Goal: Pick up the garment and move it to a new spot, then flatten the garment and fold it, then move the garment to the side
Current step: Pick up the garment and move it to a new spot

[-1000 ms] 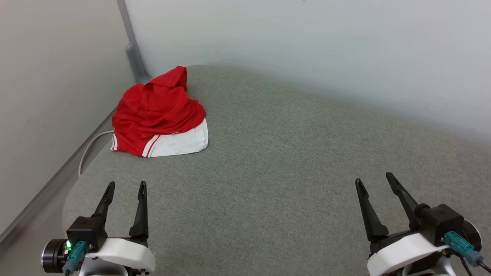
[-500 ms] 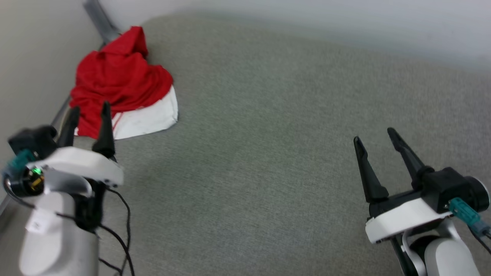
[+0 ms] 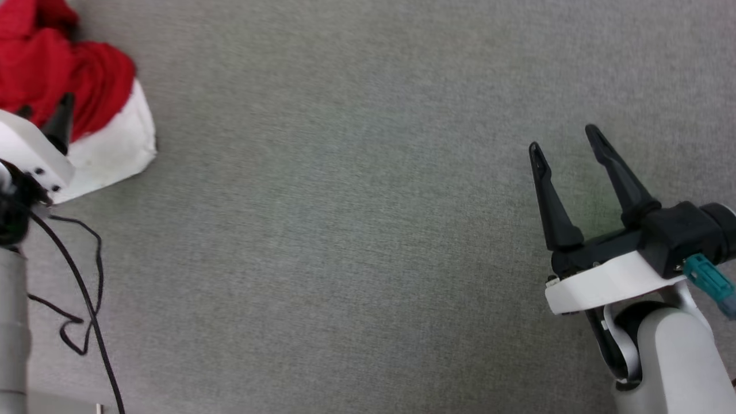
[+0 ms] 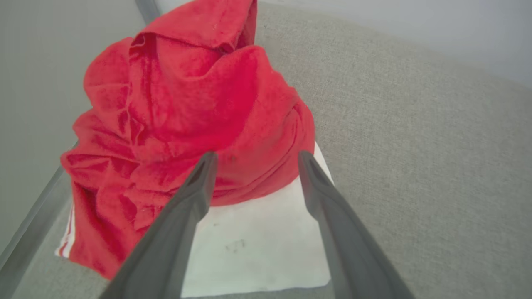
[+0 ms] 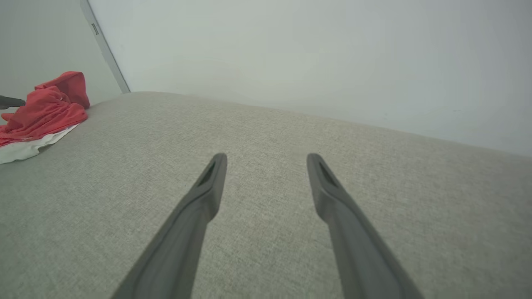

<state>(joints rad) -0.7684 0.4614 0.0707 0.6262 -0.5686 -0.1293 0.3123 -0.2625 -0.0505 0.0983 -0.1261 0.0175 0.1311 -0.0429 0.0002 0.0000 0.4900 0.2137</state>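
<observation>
Finds the garment (image 3: 86, 98) heaped at ten o'clock on the grey surface (image 3: 345, 230), red folds piled over a flat white panel, striped trim at its edge. Has the left tool (image 4: 255, 155) just above that heap, fingers spread wide around the red folds at twelve o'clock in its wrist view; contact impossible to tell. Shows the right tool (image 3: 564, 138) at four o'clock, fingers wide, gripping nothing, well apart from the garment. Meets a pale wall (image 5: 291, 54) beyond the surface.
</observation>
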